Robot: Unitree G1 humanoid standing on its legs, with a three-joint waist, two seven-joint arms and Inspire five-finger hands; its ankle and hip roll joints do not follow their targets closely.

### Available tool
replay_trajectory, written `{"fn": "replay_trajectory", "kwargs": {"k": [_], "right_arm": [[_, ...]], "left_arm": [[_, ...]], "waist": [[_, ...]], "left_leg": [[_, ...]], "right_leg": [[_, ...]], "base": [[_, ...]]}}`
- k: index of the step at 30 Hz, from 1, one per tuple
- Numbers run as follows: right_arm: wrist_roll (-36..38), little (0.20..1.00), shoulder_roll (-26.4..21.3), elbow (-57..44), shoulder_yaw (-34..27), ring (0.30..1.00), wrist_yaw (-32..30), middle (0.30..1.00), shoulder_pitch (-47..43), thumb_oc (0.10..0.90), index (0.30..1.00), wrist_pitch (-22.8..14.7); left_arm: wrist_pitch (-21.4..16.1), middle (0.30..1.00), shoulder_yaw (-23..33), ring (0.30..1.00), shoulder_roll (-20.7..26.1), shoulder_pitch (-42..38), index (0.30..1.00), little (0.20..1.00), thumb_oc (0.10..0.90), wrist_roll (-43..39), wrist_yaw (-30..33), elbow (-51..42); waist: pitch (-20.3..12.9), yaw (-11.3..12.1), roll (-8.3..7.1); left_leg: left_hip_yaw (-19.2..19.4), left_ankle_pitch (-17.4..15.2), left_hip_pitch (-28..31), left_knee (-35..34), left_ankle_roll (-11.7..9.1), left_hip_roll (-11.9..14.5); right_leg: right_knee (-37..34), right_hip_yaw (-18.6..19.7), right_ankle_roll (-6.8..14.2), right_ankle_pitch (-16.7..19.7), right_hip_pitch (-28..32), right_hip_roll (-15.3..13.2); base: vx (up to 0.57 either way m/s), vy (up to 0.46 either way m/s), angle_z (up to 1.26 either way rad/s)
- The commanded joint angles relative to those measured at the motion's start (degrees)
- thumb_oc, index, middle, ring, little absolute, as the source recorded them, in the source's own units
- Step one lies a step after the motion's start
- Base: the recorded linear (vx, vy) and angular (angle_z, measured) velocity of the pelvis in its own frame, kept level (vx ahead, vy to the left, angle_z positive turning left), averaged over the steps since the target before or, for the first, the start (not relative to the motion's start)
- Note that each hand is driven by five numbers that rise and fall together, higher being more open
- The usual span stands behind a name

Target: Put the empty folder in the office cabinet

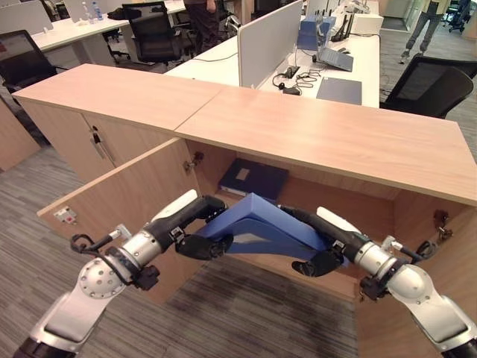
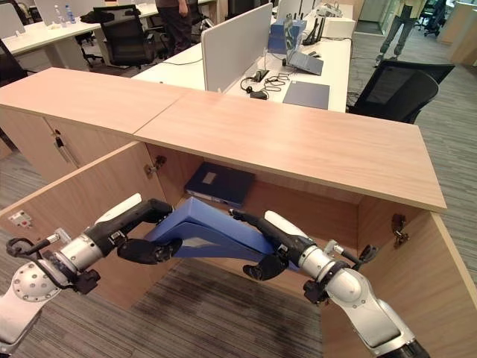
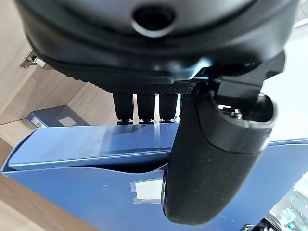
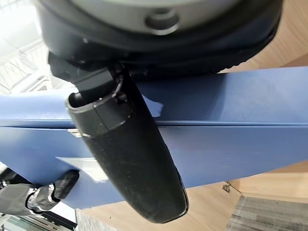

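The left hand clasps one blue folder [image 1: 261, 227] by one end, with the right hand open around the other, in front of the open cabinet [image 1: 328, 138]. The left hand [image 1: 200, 224] has its fingers [image 3: 139, 107] laid over the folder's top edge and its thumb [image 3: 211, 159] pressed against the near face, so the folder is pinched between them. The right hand [image 1: 317, 242] is still open around the other end, fingers along the top and its thumb [image 4: 127, 159] lying across the folder's face. The folder is held off the floor, with one corner uppermost and two narrow edges sloping down from it, level with the cabinet opening and just outside it. A pale label [image 3: 147, 189] shows on its near cover. Inside the cabinet, on the shelf behind the held folder, a darker blue binder [image 1: 253, 179] lies flat with a small light label on top. The cabinet's left door [image 1: 119, 205] stands swung open toward the robot, beside the left arm, and the right door [image 1: 425, 246] is open beside the right arm. A second cabinet [image 1: 97, 104] with closed doors adjoins on the left under the same wooden top. Beyond it stand white desks [image 1: 350, 71] with a grey divider screen [image 1: 268, 41], cables, a laptop, black office chairs [image 1: 432, 86], and a person [image 1: 428, 22] walking at the far right.
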Motion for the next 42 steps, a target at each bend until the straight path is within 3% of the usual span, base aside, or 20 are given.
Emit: {"fn": "replay_trajectory", "kwargs": {"k": [1, 4, 5, 6, 7, 14, 23, 29, 30, 31, 32, 36, 37, 38, 39, 42], "right_arm": [[2.7, 0.900, 1.6, -1.2, 2.6, 0.900, -1.9, 0.900, -8.9, 0.800, 0.900, -4.1], [3.2, 0.900, 3.4, 1.9, 5.5, 0.900, -2.0, 0.900, -9.7, 0.800, 0.900, -3.7], [3.1, 0.804, 3.9, 2.9, 6.2, 0.804, -2.2, 0.804, -9.9, 0.736, 0.804, -3.6], [3.1, 0.467, 4.5, 3.9, 6.9, 0.467, -2.4, 0.467, -10.0, 0.511, 0.467, -3.5], [3.1, 0.300, 5.4, 5.5, 7.7, 0.300, -3.1, 0.300, -10.2, 0.400, 0.300, -3.5], [7.5, 0.300, 11.6, 14.1, 9.5, 0.300, -6.7, 0.300, -8.1, 0.400, 0.300, -3.2], [18.7, 0.300, 14.8, 12.9, 7.0, 0.300, -6.0, 0.300, 0.4, 0.400, 0.300, -2.9], [21.3, 0.300, 19.3, 22.0, 9.8, 0.300, -8.6, 0.300, -2.4, 0.400, 0.300, -1.9], [21.4, 0.300, 19.6, 22.7, 9.8, 0.300, -8.8, 0.300, -2.3, 0.400, 0.300, -1.8], [21.3, 0.300, 19.8, 24.0, 9.6, 0.300, -9.1, 0.300, -1.8, 0.400, 0.300, -1.6], [20.7, 0.300, 19.7, 25.2, 9.5, 0.300, -9.4, 0.300, -1.3, 0.400, 0.300, -1.4], [14.9, 0.300, 18.0, 25.5, 7.6, 0.300, -9.4, 0.300, 1.2, 0.400, 0.300, -0.2], [8.8, 0.300, 16.0, 25.4, 5.8, 0.300, -9.8, 0.300, 2.9, 0.400, 0.300, 0.7], [8.8, 0.300, 15.9, 25.4, 5.8, 0.300, -9.8, 0.300, 3.0, 0.400, 0.300, 0.7], [3.7, 0.300, 14.3, 27.5, 3.0, 0.300, -10.5, 0.300, 4.7, 0.400, 0.300, 1.5], [0.8, 0.300, 13.4, 31.1, -1.0, 0.300, -12.4, 0.300, 6.1, 0.400, 0.300, 2.8]], "left_arm": [[-8.5, 0.300, -1.8, 0.300, -1.1, -13.2, 0.300, 0.300, 0.400, -11.3, 2.4, -7.3], [-8.7, 0.300, -4.2, 0.300, -1.0, -15.7, 0.300, 0.300, 0.400, -13.2, 2.1, -8.7], [-8.8, 0.300, -4.8, 0.300, -1.0, -16.5, 0.300, 0.300, 0.400, -13.5, 2.1, -9.0], [-8.9, 0.300, -5.5, 0.300, -1.0, -17.2, 0.300, 0.300, 0.400, -14.1, 2.1, -9.3], [-8.9, 0.300, -6.3, 0.300, -1.2, -18.1, 0.300, 0.300, 0.400, -15.0, 2.2, -9.7], [-8.0, 0.300, -9.9, 0.300, -2.9, -19.6, 0.300, 0.300, 0.400, -21.3, 1.6, -9.7], [-7.4, 0.300, -10.5, 0.300, -2.5, -17.7, 0.300, 0.300, 0.400, -22.3, 1.3, -8.3], [-6.1, 0.300, -12.2, 0.300, -4.0, -16.6, 0.300, 0.300, 0.400, -23.5, 1.7, -5.9], [-5.8, 0.385, -11.9, 0.385, -3.8, -15.8, 0.385, 0.385, 0.456, -23.5, 1.8, -5.4], [-5.4, 0.702, -11.3, 0.702, -3.7, -14.3, 0.702, 0.702, 0.668, -23.1, 2.2, -4.3], [-5.0, 0.900, -11.1, 0.900, -3.3, -13.2, 0.900, 0.900, 0.800, -22.3, 2.3, -2.5], [-4.2, 0.900, -7.3, 0.900, -3.9, -7.7, 0.900, 0.900, 0.800, -20.9, 3.4, 0.2], [-3.1, 0.900, -4.7, 0.900, -8.4, -3.9, 0.900, 0.900, 0.800, -21.3, 5.3, 5.4], [-3.1, 0.900, -4.7, 0.900, -8.5, -3.9, 0.900, 0.900, 0.800, -21.3, 5.3, 5.4], [-1.8, 0.900, -0.8, 0.900, -15.9, 0.3, 0.900, 0.900, 0.800, -21.7, 8.8, 13.4], [-0.3, 0.900, 3.7, 0.900, -25.4, 4.3, 0.900, 0.900, 0.800, -19.1, 13.8, 21.7]], "waist": [[-3.2, 0.2, -1.62], [-3.2, 0.2, -1.58], [-3.2, 0.2, -1.59], [-3.2, 0.2, -1.57], [-3.2, 0.2, -1.53], [-2.9, 0.2, -1.37], [-2.7, -0.6, -1.36], [-2.7, -0.1, -1.18], [-2.7, -0.1, -1.15], [-2.7, 0.0, -1.12], [-2.6, 0.0, -1.00], [-2.4, -0.1, -1.11], [-2.1, -0.2, -1.28], [-2.2, -0.2, -1.25], [-1.7, -0.4, -1.39], [-1.1, -0.8, -1.80]], "left_leg": [[-3.4, -8.6, 4.4, -0.3, -0.4, -1.4], [-3.6, -8.6, 4.4, -0.3, -0.4, -1.4], [-3.6, -8.6, 4.4, -0.3, -0.4, -1.4], [-3.6, -8.6, 4.4, -0.3, -0.4, -1.4], [-3.6, -8.6, 4.4, -0.3, -0.4, -1.4], [-3.7, -8.6, 4.5, -0.3, -0.4, -1.5], [-3.7, -8.5, 4.4, -0.3, -0.6, -1.4], [-3.8, -8.5, 4.4, -0.3, -0.6, -1.4], [-3.7, -8.5, 4.4, -0.3, -0.6, -1.4], [-3.7, -8.5, 4.4, -0.3, -0.6, -1.4], [-3.8, -8.9, 4.8, -0.3, -0.6, -1.3], [-4.0, -8.9, 4.9, -0.3, -0.7, -1.2], [-4.1, -8.8, 4.8, -0.3, -0.7, -1.1], [-4.1, -8.8, 4.8, -0.3, -0.7, -1.0], [-4.2, -8.7, 4.9, -0.3, -0.7, -0.8], [-4.4, -8.2, 3.9, -0.3, -0.8, -0.4]], "right_leg": [[0.4, -6.1, 3.1, -2.0, 1.0, -1.8], [0.4, -6.1, 3.1, -2.1, 1.1, -1.8], [0.4, -6.1, 3.0, -2.1, 1.1, -1.8], [0.4, -6.2, 3.0, -2.1, 1.1, -1.8], [0.4, -6.2, 3.0, -2.1, 1.1, -1.8], [0.4, -6.2, 3.0, -2.1, 1.2, -1.8], [0.4, -6.2, 3.2, -2.0, 1.1, -1.9], [0.4, -6.3, 3.0, -2.0, 1.0, -1.8], [0.4, -6.2, 3.0, -2.0, 1.1, -1.8], [0.4, -6.3, 3.0, -2.0, 1.1, -1.8], [0.4, -6.3, 2.9, -2.3, 1.4, -1.7], [0.4, -6.3, 2.8, -2.5, 1.5, -1.5], [0.4, -6.3, 2.6, -2.7, 1.5, -1.5], [0.4, -6.3, 2.6, -2.7, 1.5, -1.5], [0.4, -6.2, 2.3, -2.9, 1.7, -1.3], [0.6, -6.0, 1.7, -2.9, 0.7, -0.8]], "base": [[0.00, 0.000, 0.00], [0.00, 0.000, 0.00], [0.00, 0.000, 0.00], [0.00, 0.000, 0.00], [0.00, 0.000, 0.00], [0.00, 0.000, 0.00], [0.00, 0.000, 0.00], [0.00, 0.000, 0.00], [0.00, 0.000, 0.00], [0.00, 0.000, 0.00], [0.00, 0.000, 0.00], [0.00, -0.011, 0.01], [0.00, -0.044, 0.04], [0.00, -0.077, 0.08], [-0.01, -0.070, 0.17], [-0.03, -0.092, 0.15]]}}
